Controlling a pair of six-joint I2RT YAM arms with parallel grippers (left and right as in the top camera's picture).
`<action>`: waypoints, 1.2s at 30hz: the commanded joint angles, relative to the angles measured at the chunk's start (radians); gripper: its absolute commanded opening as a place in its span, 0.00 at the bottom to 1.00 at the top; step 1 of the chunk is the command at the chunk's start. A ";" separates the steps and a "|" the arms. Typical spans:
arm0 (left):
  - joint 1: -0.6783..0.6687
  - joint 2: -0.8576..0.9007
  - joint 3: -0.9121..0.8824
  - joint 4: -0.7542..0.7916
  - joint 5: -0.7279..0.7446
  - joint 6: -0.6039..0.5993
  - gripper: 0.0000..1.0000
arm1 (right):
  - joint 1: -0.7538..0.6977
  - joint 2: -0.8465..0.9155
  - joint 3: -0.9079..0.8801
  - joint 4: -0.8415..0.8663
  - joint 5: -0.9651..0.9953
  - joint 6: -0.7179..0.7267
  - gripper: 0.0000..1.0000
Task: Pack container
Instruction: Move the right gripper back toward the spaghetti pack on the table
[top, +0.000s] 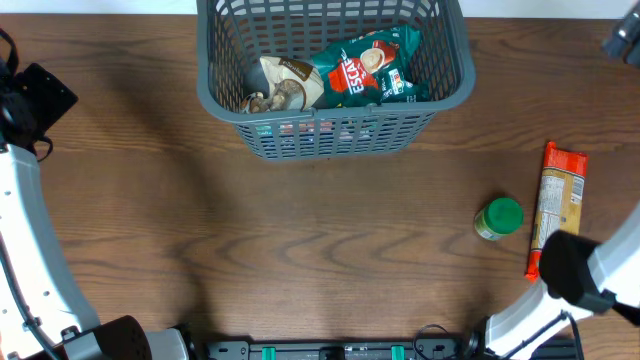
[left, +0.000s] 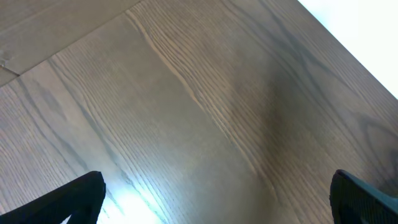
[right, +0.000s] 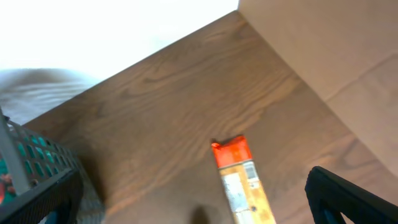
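The container (top: 335, 135), a dark grey lattice basket, stands at the table's far middle. A green packet (top: 372, 62) and a brownish packet (top: 280, 85) lie inside it. A long orange and yellow packet (top: 558, 200) and a green-lidded jar (top: 498, 218) lie on the table at the right. My right gripper (right: 193, 202) hangs open by the far end of the long packet (right: 239, 180), touching nothing; the container's corner (right: 25, 155) shows to its left. My left gripper (left: 217, 199) is open over bare wood, holding nothing.
The left arm (top: 30, 100) stands at the table's left edge and the right arm (top: 570, 268) at the near right. My right gripper hangs at the far right corner. The table's far edge runs just behind the container.
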 joint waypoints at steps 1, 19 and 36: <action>0.004 -0.001 -0.003 -0.003 -0.012 -0.006 0.99 | -0.027 -0.042 -0.108 -0.005 -0.010 -0.050 0.99; 0.004 -0.001 -0.003 -0.003 -0.012 -0.006 0.99 | -0.139 -0.494 -0.876 0.075 0.079 -0.031 0.99; 0.004 -0.001 -0.003 -0.003 -0.012 -0.006 0.99 | -0.192 -0.711 -1.546 0.335 -0.040 -0.100 0.99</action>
